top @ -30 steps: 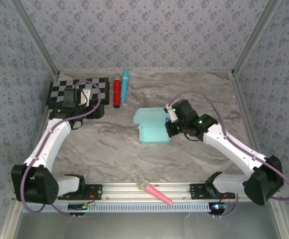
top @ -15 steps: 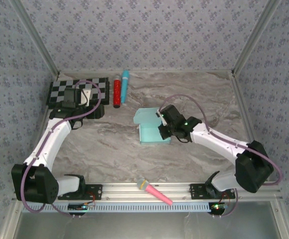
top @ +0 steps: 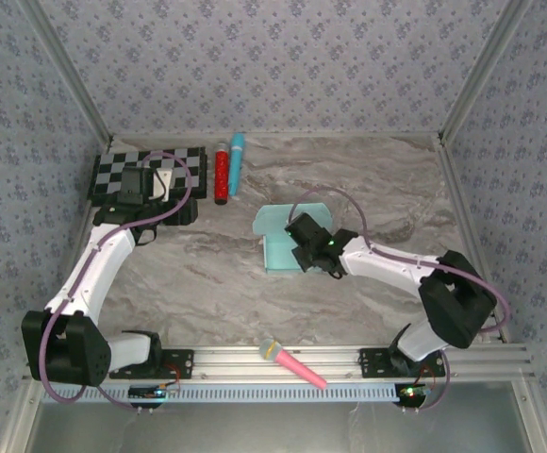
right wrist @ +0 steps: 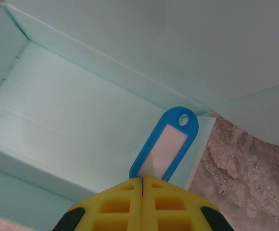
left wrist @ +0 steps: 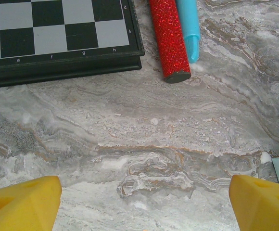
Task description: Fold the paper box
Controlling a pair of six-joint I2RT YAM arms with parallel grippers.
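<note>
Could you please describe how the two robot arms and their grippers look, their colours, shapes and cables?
The left arm and the right arm have white rounded links with bulky black joints. A thin purple cable loops along each arm. A green light glows near the right wrist. The left gripper and the right gripper have blocky yellow fingers; the right ones show square recesses.

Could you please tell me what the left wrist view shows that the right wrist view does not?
Left wrist: black-and-white checkerboard, red glittery tube, cyan marker-like tube, open left pincer. Right wrist: blue plastic key tag held in the shut right pincer. Both: pale mint cardboard box, grey marbled table.
</note>
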